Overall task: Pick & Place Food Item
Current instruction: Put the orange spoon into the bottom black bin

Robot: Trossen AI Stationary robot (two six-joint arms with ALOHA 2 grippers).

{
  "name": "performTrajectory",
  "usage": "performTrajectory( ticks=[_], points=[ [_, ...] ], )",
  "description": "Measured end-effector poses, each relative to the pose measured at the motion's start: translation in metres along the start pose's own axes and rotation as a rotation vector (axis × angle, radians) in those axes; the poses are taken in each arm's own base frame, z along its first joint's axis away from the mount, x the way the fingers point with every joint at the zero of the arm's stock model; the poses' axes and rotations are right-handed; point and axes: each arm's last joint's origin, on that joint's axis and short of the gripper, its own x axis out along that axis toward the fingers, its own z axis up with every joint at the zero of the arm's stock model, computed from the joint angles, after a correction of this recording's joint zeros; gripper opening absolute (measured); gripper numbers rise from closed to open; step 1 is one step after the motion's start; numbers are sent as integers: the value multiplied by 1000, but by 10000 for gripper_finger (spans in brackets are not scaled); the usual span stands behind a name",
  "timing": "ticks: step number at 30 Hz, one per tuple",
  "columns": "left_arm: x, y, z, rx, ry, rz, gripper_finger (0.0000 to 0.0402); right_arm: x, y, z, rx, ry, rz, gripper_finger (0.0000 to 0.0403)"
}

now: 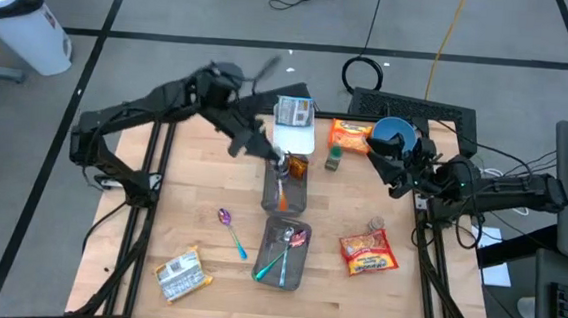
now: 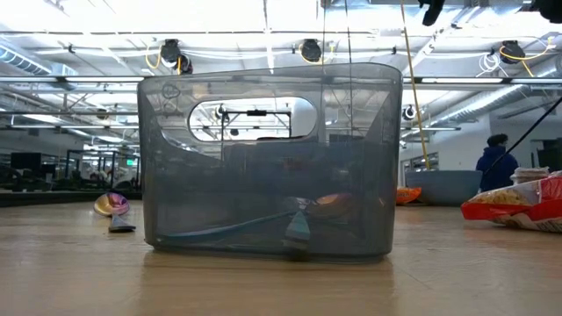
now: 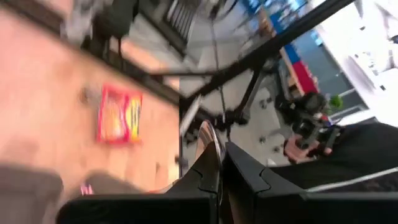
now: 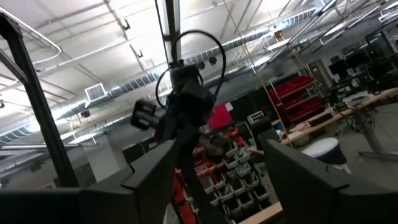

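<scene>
My left gripper [image 1: 277, 159] hovers over the far grey bin [image 1: 285, 187] at the table's middle. It is shut on a thin utensil whose shiny rounded end [image 3: 209, 132] sticks out past the fingertips, like a spoon. My right gripper [image 1: 396, 169] waits open and empty at the right, beside the blue bowl [image 1: 394, 135]; its wrist view [image 4: 217, 155] looks up at the ceiling. Food items lie about: an orange snack bag [image 1: 351, 136], a red bag [image 1: 368, 252] and a pale packet [image 1: 181, 272]. My left gripper pinches the utensil between its two shut fingers [image 3: 249, 177], just behind the rounded end [image 3: 212, 148], which shows beyond the fingertips. The rest of the utensil shows past the fingers in the high view. It is lifted clear of the table.
A second grey bin [image 1: 283, 251] near the front holds utensils; it fills the low view [image 2: 268, 162]. A purple spoon [image 1: 226, 218] lies on the table left of it. A white package [image 1: 293, 125] and a small green bottle [image 1: 334, 160] stand at the back. A person [image 2: 496, 162] stands far behind.
</scene>
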Motion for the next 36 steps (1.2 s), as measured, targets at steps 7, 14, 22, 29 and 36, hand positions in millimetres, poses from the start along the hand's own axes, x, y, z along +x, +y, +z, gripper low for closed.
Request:
performTrajectory(
  ticks=[7, 14, 22, 29, 36],
  points=[
    [47, 9, -16, -107, 108, 58, 9, -1, -1, -3, -12, 40, -13, 238],
    [97, 29, -34, -273, 234, 113, 9, -8, -2, 2, -21, 55, -18, 233],
    [139, 49, -58, -504, 334, 234, 9, -28, -4, 14, -78, 95, -36, 233],
    [165, 60, -72, -653, 352, 303, 9, -39, -6, 18, -97, 128, -48, 229],
    [181, 74, -81, -727, 326, 391, 9, -42, -7, 16, -104, 157, -56, 232]
  ],
)
